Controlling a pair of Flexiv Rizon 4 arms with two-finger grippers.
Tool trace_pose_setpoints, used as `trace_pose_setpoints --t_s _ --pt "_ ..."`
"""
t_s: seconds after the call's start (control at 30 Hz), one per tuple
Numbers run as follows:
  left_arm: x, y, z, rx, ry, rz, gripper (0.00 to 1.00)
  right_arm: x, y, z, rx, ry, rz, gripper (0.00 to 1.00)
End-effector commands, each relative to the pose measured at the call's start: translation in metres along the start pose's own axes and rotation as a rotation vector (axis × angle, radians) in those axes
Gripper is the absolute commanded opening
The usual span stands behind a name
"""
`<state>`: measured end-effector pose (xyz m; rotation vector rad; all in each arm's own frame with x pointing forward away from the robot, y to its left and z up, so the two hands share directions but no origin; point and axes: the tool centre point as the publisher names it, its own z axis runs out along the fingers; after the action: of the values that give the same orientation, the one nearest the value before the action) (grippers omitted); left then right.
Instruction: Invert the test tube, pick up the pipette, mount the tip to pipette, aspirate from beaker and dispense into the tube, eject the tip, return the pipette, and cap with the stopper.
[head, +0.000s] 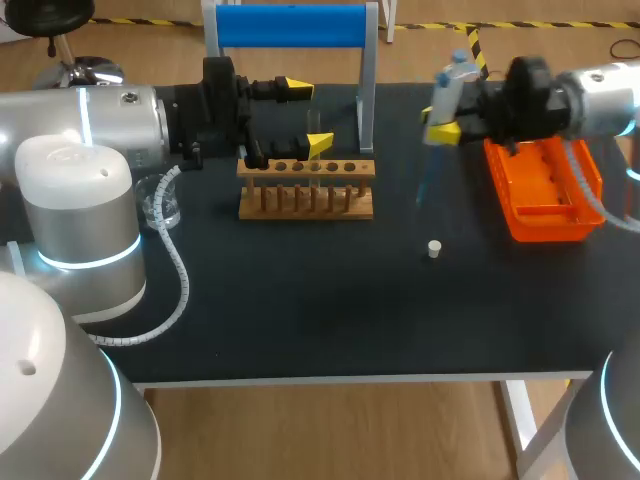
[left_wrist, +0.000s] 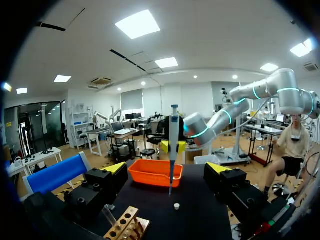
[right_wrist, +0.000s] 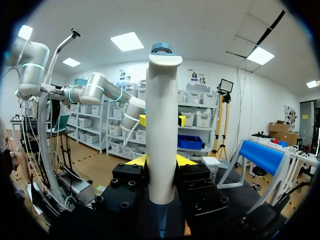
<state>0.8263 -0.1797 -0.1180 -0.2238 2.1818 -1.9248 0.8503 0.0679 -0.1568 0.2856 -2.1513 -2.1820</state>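
Observation:
My right gripper (head: 443, 126) is shut on the white pipette (head: 451, 82) and holds it upright above the table, left of the orange tray (head: 545, 190). In the right wrist view the pipette body (right_wrist: 162, 130) stands clamped between the yellow-tipped fingers (right_wrist: 137, 160). From the left wrist it shows as a pipette (left_wrist: 173, 140) hanging tip down above the small white stopper (left_wrist: 176, 205). My left gripper (head: 307, 116) is wide open high above the table by the wooden rack (head: 306, 190), with nothing between its fingers. A clear test tube (left_wrist: 108, 215) stands in the rack (left_wrist: 128, 226). The stopper (head: 434, 248) lies on the black table.
A glass beaker (head: 160, 203) stands at the left beside my left arm. A blue-topped stand (head: 290, 27) rises behind the rack. The orange tray (left_wrist: 155, 172) sits at the right side of the table.

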Motion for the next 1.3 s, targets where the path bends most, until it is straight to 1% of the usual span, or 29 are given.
trace_pose_setpoints --t_s 0.03,0.1,0.3,0.5,0.63,1.0,1.3 --pt "0.0 0.001 0.0 0.003 0.0 0.001 1.0 0.006 0.015 -0.061 0.029 -0.015 -0.012 0.0" --pt "0.0 0.001 0.0 0.003 0.0 0.001 1.0 0.004 0.019 -0.076 0.038 -0.032 -0.015 0.0" --pt "0.0 0.001 0.0 0.003 0.0 0.001 1.0 -0.003 0.029 -0.114 0.055 -0.039 -0.025 0.0" --pt "0.0 0.001 0.0 0.003 0.0 0.001 1.0 -0.009 0.035 -0.146 0.057 -0.056 -0.03 0.0" --pt "0.0 0.001 0.0 0.003 0.0 0.001 1.0 -0.011 0.036 -0.162 0.069 -0.054 -0.034 0.0" --pt "0.0 0.001 0.0 0.003 0.0 0.001 1.0 -0.018 0.02 -0.202 0.063 -0.059 -0.022 0.0" --pt "0.0 0.001 0.0 0.003 0.0 0.001 1.0 -0.023 0.01 -0.229 0.021 -0.056 -0.027 0.0"
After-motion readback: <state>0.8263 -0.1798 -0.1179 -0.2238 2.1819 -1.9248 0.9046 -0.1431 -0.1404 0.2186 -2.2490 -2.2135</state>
